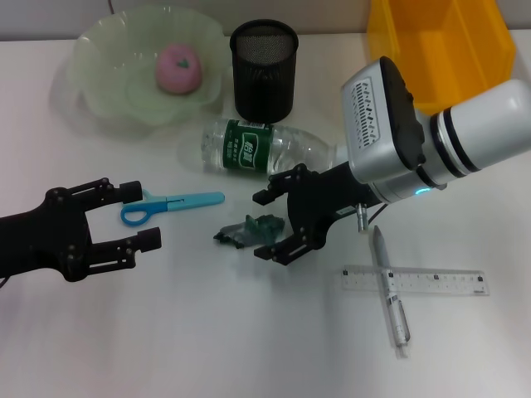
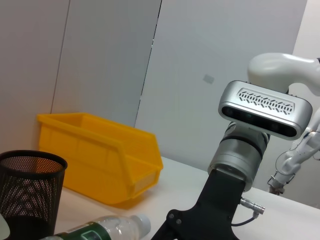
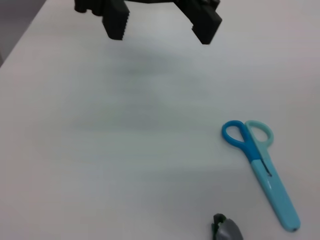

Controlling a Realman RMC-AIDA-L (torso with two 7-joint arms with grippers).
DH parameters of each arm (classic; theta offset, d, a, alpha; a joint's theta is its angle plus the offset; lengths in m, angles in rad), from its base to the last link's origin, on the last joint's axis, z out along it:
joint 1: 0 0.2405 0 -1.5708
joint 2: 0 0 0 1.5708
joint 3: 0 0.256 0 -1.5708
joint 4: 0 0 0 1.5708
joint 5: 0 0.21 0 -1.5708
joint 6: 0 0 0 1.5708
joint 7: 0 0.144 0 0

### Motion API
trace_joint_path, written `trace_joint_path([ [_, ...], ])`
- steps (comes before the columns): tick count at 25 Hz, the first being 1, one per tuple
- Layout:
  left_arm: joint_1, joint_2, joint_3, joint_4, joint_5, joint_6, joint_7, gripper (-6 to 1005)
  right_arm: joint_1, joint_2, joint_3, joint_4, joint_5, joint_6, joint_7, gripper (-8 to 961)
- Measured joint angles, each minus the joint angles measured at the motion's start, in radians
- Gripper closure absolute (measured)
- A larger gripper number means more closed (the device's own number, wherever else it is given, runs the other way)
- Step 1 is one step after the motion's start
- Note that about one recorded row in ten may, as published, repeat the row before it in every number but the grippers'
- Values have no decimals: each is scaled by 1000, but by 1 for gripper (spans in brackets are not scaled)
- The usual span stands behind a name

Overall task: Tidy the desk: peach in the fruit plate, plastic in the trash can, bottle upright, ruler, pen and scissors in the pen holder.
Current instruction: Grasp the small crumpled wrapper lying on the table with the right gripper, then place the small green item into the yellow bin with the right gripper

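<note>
Mid-bench: the crumpled dark green scrap of plastic lies on the plain white bench, near its middle. The right pincer sits directly on the scrap's right side, fingers spread wide, one fingertip on the far side and one on the near side, nothing held. The scrap lies just off the fingertips, toward the bench's left edge, so the opening already faces it. My reading: a short advance leftward would bring the scrap between the fingers.

The left pincer hovers toward the left edge, also spread wide and empty. It is nearer to the small blue-handled scissors with the light blue blade cover, whose handles lie just beside its far fingertip and whose long axis runs left to right. For the plastic, the right arm is the closer.

Destination: the rectangular bright yellow plastic trash can stands at the far right corner, behind the right arm.

Other items:
- Small pink peach already in the pale green scalloped fruit plate, far left corner.
- Clear plastic bottle with green label lying on its side, in front of the black mesh pen holder.
- Silver-grey pen lying across the clear ruler, near right.
</note>
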Motion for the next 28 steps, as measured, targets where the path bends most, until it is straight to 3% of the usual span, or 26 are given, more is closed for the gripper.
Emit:
trace_joint_path([
  [8, 0, -1, 0, -4, -1, 2, -4, 208, 0, 0, -37, 4, 17, 36, -2, 220],
  [13, 2, -2, 0, 0, -1, 2, -5, 209, -1, 0, -150, 8, 98, 91, -2, 448],
  [24, 0, -3, -2, 1, -3, 3, -5, 210, -10, -1, -164, -4, 132, 101, 1, 566],
  [28, 0, -3, -4, 1, -3, 2, -3, 210, -14, -4, -142, -4, 143, 84, 3, 716],
])
